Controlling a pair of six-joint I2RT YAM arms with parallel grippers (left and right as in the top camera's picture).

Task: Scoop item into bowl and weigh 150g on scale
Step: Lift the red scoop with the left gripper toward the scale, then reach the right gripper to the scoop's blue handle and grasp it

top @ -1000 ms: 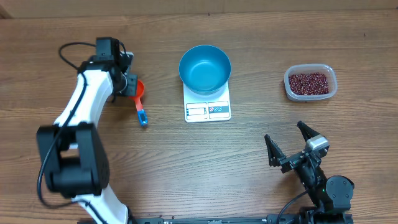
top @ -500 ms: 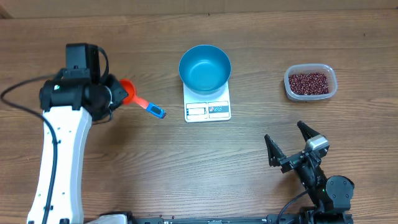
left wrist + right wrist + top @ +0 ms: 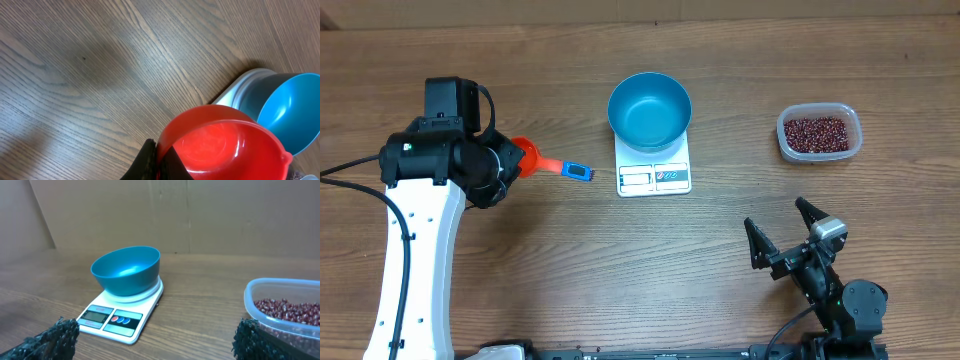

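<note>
The left end effector (image 3: 512, 156) has swung its clamped scoop (image 3: 530, 153) handle-first toward the scale (image 3: 655, 178), where the bowl (image 3: 649, 110) sits. Only its wrist view shows the cup empty. The right end effector (image 3: 775, 212) gapes wide; its view cuts off the tub (image 3: 782, 133) holding the beans (image 3: 817, 131)

Soft, even light from above fills the overhead view. The counter (image 3: 520, 60) is bright and its wood grain sharp. Shadows are faint and short, with a thin dark edge under the bowl (image 3: 649, 108). The left wrist view keeps the grain crisp, and a broad, soft-edged shadow lies across its upper left. The scoop (image 3: 220, 145), very near the lens, is blurred and has a pale sheen inside. The right wrist view is dimmer and warmer. There the right gripper (image 3: 155, 327) shows its fingers (image 3: 60, 339) dark and out of focus, and the bowl's inside carries a whitish highlight.
</note>
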